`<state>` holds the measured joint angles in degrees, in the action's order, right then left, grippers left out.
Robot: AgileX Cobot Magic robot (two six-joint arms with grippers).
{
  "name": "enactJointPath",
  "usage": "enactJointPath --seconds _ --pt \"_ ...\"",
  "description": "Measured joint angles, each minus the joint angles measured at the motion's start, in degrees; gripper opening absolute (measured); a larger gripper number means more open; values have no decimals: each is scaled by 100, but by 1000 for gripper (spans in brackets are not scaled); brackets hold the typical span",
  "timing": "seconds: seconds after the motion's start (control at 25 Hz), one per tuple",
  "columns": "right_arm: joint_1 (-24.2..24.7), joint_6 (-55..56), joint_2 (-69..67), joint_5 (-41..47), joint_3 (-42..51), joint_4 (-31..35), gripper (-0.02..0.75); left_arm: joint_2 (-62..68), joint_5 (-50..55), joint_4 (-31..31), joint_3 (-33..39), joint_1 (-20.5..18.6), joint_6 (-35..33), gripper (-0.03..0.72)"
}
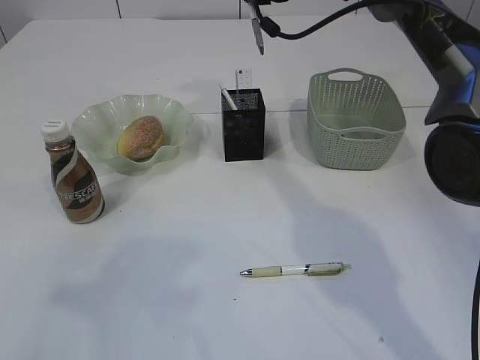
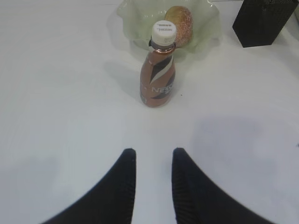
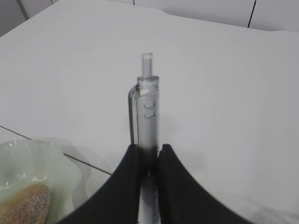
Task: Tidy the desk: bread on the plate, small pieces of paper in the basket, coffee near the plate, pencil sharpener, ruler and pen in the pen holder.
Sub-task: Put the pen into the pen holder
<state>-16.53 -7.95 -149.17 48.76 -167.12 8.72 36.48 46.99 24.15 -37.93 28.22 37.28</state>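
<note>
A: Reading left to right, where do the task's things stand?

B: The coffee bottle [image 1: 73, 176] stands upright on the desk [image 1: 187, 300], just beside the wavy green plate [image 1: 101, 120], which holds the bread [image 1: 141, 137]. Next comes the black mesh pen holder [image 1: 243, 125], with a ruler [image 1: 242, 79] already standing in it. Further right is the green basket [image 1: 356, 120]. One pen [image 1: 296, 269] lies flat near the front edge, well apart from everything.

A: And the grippers?

B: The left gripper [image 2: 153, 161] hangs high over bare desk short of the bottle, fingers [image 2: 122, 182] a little apart, holding and touching nothing. The right gripper [image 3: 149, 161] is clamped on a grey pen [image 3: 145, 109], clicker end protruding beyond the fingers [image 3: 126, 186]. In the exterior view this pen [image 1: 257, 34] hangs tip-down above and behind the holder.

A: What could go wrong?

B: Probably a missed drop. The holder's mouth is narrow and partly occupied; a release off centre could strike the rim or ruler and send the pen onto the desk, or tip the holder. The grip looks narrow, so the pen might also swing or slip.
</note>
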Motion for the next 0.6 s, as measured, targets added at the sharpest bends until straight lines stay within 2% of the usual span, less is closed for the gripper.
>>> enactJointPath --seconds 0.6 --pt "0 -284 -178 316 109 537 82 0 11 -13 0 0 0 178"
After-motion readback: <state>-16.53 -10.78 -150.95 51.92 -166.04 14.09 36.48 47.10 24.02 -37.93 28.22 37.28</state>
